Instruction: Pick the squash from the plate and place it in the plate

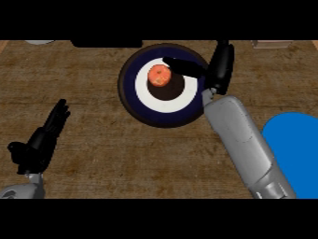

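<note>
Table [106,140]: brown, wood-grained, carrying all items noted below.

Dark plate [135,100]: navy outer ring, white inner ring, dark centre. Set in the upper middle of the view.

Squash [161,75]: orange-red, small, rounded. Resting on the dark plate, at the upper edge of the dark centre where it meets the white ring. Not lifted.

Right hand [216,65]: black, on a grey forearm [247,149] rising from the lower right. Positioned over the dark plate's right rim. Fingers [221,55] extended upward along the rim; thumb [182,65] reaching left across the plate toward the squash, tip just beside it. Fingers spread wide, not closed round the squash. Contact between thumb and squash: cannot tell.

Left hand [41,142]: black, well apart from the dark plate, to its lower left, above the table. Fingers straight and held together, pointing up and to the right. Holding nothing. At rest.

Blue plate [306,154]: plain bright blue, to the lower right of the dark plate, partly cut by the view's right edge and partly hidden behind the right forearm. Nothing visible on it.

Top edge, above the dark plate: a pale object at left, a dark object to the plate's upper left, a light object at right. All cropped; identity not determinable.
</note>
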`<state>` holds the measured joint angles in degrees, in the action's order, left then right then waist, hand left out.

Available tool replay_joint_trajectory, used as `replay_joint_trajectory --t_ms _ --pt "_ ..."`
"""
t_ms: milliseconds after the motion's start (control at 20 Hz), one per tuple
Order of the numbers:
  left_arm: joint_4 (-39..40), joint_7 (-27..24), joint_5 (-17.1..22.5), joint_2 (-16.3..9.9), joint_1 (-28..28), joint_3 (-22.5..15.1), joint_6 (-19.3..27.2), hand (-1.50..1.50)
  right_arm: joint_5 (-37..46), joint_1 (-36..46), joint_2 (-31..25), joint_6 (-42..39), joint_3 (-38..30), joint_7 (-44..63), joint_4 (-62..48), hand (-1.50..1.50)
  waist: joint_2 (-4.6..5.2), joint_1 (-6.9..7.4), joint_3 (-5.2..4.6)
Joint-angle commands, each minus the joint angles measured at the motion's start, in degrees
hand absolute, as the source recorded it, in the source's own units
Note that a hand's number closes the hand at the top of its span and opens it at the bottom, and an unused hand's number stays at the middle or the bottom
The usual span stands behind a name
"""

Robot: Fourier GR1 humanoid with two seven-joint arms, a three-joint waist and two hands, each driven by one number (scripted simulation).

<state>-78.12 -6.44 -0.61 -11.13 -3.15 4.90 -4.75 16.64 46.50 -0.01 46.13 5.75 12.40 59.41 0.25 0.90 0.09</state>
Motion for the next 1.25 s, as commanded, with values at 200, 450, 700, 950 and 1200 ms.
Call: replay_joint_trajectory --t_ms 200,450,700,950,1200 --pt "-0.29 0.61 0.86 -0.6 0.25 1.07 -0.76 0.0 -18.62 -18.55 -2.93 -12.83 -9.33 -21.04 12.09 -1.5 -0.17 -1.2 0.02" --pt "1.03 -1.9 -0.48 -0.89 1.39 1.35 -0.42 0.0 -23.29 -29.06 -7.46 -24.17 -11.88 -29.56 14.64 -1.5 -0.32 -1.34 -0.06" --pt "-0.1 -2.11 -1.99 1.9 2.36 -0.59 0.84 0.0 -24.99 -27.58 -9.77 -30.97 -15.46 -39.35 3.63 -1.5 -0.2 -0.65 -0.06" --pt "2.56 -2.75 -0.84 0.37 0.03 1.9 -0.59 0.0 -25.76 -28.56 -13.16 -37.19 -17.44 -44.0 -2.66 -1.5 -0.18 -0.7 -0.07" --pt "1.78 -2.12 -1.77 0.41 0.61 1.84 -1.0 0.0 -24.64 -27.68 -13.33 -36.25 -18.64 -48.8 -7.44 -1.5 -0.23 -0.74 -0.08"
